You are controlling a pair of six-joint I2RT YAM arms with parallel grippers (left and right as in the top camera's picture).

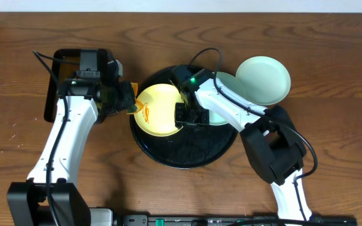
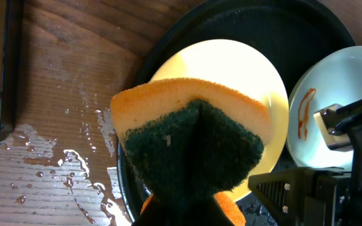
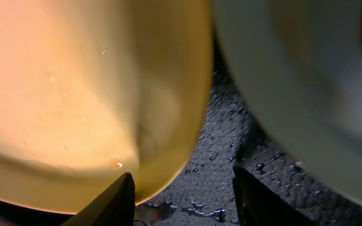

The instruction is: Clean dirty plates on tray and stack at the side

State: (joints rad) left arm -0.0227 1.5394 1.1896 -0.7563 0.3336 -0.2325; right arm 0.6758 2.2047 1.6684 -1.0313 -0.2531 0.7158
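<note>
Yellow plate lying on round black tray beside smeared mint plate. Left gripper clenched on sponge over plate's left rim; right gripper spread open at right rim.

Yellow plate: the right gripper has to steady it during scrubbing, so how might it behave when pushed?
Probably stiff: the yellow plate shows a clean round outline. Likely slippery, since water beads on the tray around it, so it may slide. Its shallow rim could tip up if the sponge presses near the edge.
</note>
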